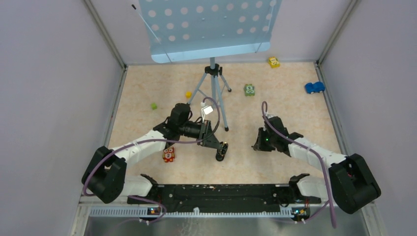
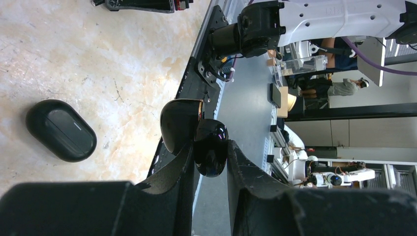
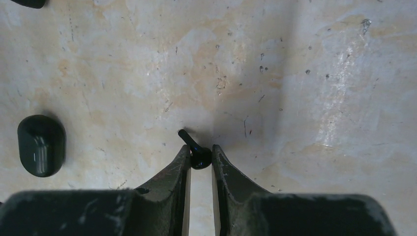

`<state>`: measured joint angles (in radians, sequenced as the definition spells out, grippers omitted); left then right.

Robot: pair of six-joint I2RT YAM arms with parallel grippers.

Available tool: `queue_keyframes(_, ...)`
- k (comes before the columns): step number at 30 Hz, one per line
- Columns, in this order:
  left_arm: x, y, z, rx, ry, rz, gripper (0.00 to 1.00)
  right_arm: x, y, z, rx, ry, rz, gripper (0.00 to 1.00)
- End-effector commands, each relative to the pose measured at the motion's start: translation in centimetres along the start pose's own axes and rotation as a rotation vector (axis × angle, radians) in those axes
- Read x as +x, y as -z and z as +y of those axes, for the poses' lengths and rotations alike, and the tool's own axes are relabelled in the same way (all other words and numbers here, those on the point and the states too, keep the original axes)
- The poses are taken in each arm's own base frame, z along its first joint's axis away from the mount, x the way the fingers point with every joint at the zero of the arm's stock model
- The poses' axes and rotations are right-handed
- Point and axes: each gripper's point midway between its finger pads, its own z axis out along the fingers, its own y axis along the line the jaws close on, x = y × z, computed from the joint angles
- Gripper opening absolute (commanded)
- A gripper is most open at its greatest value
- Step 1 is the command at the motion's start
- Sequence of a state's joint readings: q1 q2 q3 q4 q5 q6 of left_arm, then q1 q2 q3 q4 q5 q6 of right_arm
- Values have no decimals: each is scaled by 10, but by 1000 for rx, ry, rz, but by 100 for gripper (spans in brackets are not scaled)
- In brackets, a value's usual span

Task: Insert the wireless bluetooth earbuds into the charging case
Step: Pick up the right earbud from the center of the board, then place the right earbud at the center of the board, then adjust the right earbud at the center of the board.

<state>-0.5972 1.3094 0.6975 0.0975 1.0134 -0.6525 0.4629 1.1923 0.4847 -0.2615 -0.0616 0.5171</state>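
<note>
The charging case (image 2: 211, 140) is pinched in the left hand (image 2: 210, 147) with its lid open, its long axis running 12 to 6 o'clock. An earbud (image 3: 196, 151) on the counter (image 3: 295, 73) is nipped by the right hand (image 3: 200, 150), its stem pointing to 11 o'clock.

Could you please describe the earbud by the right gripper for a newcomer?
On the beige marbled tabletop, find the right gripper, its tips down at the surface. Between its jaws sits a tiny glossy black earbud, stemmed and far smaller than the black oval object nearby.
</note>
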Motion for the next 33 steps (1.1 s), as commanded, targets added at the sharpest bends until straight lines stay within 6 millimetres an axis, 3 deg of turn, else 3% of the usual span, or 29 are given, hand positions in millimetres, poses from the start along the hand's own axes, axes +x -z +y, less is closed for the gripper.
queue_keyframes(1,-8,1,-12,37,-63,-13,0,12,4,-5,32,-9,24,16)
queue_keyframes(4,-6,1,-11,36,-60,-10,0,9,6,-16,98,-36,-4,32)
queue_keyframes(9,-4,0,-8,37,-51,-4,0,11,12,-22,120,-75,-43,44)
queue_keyframes(20,-5,1,-12,38,-60,-13,0,20,18,-31,219,-114,-44,43)
queue_keyframes(26,-4,2,-11,34,-58,-14,0,4,30,-40,270,-157,-152,42)
queue_keyframes(33,-5,1,-10,36,-54,-12,0,-11,47,-28,188,-225,-259,42)
